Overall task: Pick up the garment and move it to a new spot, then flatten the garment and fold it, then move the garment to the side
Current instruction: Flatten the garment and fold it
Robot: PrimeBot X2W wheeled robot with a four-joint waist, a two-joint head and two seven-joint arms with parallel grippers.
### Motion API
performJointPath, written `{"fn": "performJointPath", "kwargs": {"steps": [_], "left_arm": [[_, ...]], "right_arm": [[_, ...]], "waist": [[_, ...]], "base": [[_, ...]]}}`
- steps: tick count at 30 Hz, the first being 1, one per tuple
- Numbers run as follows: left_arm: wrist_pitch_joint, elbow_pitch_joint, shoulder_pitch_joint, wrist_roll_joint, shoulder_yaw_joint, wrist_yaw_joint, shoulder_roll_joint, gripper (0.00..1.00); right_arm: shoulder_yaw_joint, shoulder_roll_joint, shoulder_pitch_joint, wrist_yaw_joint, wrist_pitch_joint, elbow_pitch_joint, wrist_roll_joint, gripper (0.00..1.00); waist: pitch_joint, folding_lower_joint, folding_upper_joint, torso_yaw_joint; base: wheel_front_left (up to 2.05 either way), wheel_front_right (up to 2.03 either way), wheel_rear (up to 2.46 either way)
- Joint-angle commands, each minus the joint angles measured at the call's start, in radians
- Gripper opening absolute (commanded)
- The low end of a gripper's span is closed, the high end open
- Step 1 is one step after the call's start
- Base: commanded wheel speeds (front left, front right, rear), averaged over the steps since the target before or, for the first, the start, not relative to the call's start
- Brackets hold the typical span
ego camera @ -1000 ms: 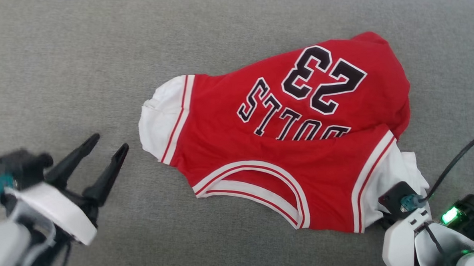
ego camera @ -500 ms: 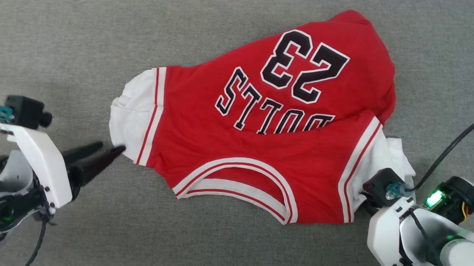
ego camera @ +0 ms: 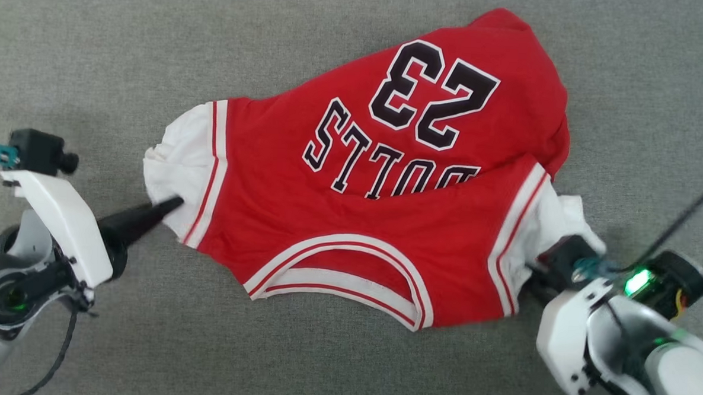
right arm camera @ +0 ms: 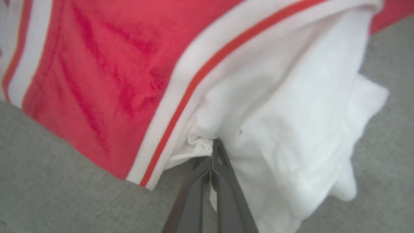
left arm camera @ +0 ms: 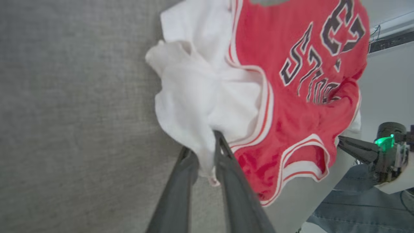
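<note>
Garment (ego camera: 350, 221), sleeve edges clamped in left hand (ego camera: 172, 204), right hand (right arm camera: 213, 144), grey surface (ego camera: 96, 61) around

Red jersey garment (ego camera: 350, 233), white sleeves, striped trim, black 23, rumpled, lettering-up on grey cloth surface (ego camera: 97, 44).

garment (ego camera: 350, 221): 1 | left tool (ego camera: 173, 203), right tool (right arm camera: 214, 144) — 2 | grey surface (ego camera: 96, 61): 1

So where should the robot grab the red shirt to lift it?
Probably the garment by its white sleeves: left sleeve from the left, right sleeve from the right. They poke out past the red body, loose and bunched, easy to pinch.
</note>
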Motion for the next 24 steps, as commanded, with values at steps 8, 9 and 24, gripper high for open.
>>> {"fn": "performJointPath", "kwargs": {"steps": [8,9,24], "left_arm": [[-0.17,-0.166,0.04,-0.078,0.105,0.002,0.0,0.0],[-0.185,-0.181,0.044,-0.087,0.117,0.002,-0.006,0.0],[-0.402,0.103,-0.304,0.071,0.176,0.002,-0.149,0.0]], "right_arm": [[-0.225,0.077,0.029,-0.006,-0.123,-0.102,0.027,0.0],[-0.249,0.089,0.03,-0.006,-0.128,-0.119,0.036,0.0],[-0.451,0.338,-0.457,-0.006,-0.27,0.09,0.185,0.0]], "waist": [[-0.059,0.0,-0.0001,-0.019],[-0.064,0.0,-0.0001,-0.021],[0.033,0.0,-0.0001,-0.055]], "base": [[0.0,0.0,0.0],[0.0,0.0,0.0],[0.0,0.0,0.0]]}}
